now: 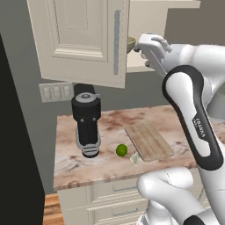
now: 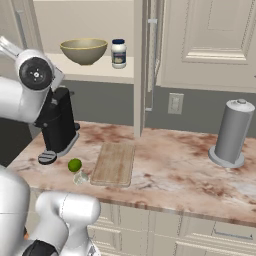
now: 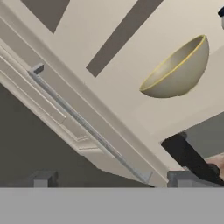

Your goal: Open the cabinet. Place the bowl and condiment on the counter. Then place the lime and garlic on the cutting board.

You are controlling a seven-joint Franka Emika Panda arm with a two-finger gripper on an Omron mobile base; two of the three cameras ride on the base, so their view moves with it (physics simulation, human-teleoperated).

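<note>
Fingers spread wide and holding nothing, the gripper (image 3: 109,179) is lining up on the bowl (image 3: 179,70), beside the condiment (image 2: 118,53); best approaching level, straddling its rim.

Upright bowl (image 3: 177,70) beside cabinet (image 3: 65,94) handle (image 3: 87,127).

A flat grey wall (image 2: 105,102) is running behind the worktop, carrying a cream switch plate (image 1: 56,92) on one side and a pale outlet (image 2: 175,103) on the other. Cream drawers (image 2: 200,231) are lining the base below, and a strip of orange-brown wooden floor (image 1: 52,206) is showing beside a tall black unit (image 1: 17,145). A black coffee machine (image 1: 87,124) and a grey paper-towel holder (image 2: 231,132) are standing well apart — the light is lying even and soft.
</note>
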